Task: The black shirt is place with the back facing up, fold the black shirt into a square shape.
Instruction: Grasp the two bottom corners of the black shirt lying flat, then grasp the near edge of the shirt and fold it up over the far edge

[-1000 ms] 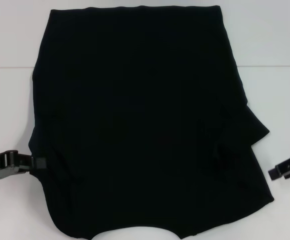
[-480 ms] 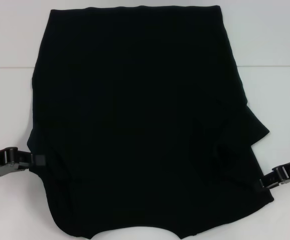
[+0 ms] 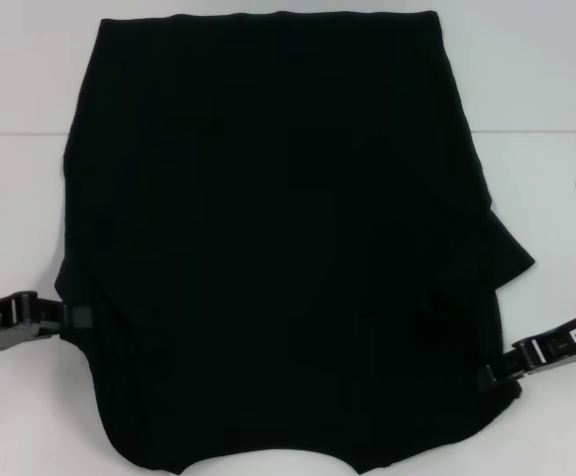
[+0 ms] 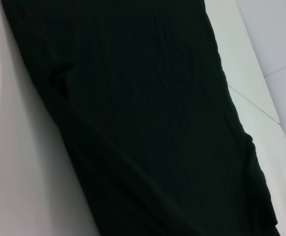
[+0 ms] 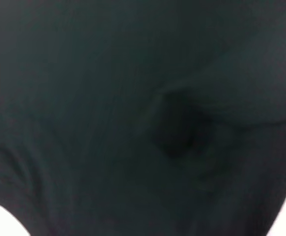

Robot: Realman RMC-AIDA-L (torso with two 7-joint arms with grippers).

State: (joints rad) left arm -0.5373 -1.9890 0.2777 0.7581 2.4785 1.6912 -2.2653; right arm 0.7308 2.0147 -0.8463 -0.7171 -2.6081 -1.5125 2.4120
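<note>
Black shirt (image 3: 278, 238) lies flat on the white table (image 3: 20, 198), plain side up, lettering not visible, neckline at the near edge, in the head view. Left gripper (image 3: 81, 316) sits at the shirt's left edge, tip touching fabric; can't tell if it's clenched. Right gripper (image 3: 488, 377) is at the right edge below the sleeve bulge, tip lost in black cloth; can't tell either. Both wrist views show fabric and some white table.

Lighting: bright, even, overhead; white surface (image 3: 545, 99) near-overexposed. Shadows: faint. Black shirt (image 3: 278, 238): detail lost in darkness. Right wrist view: blurred.
</note>
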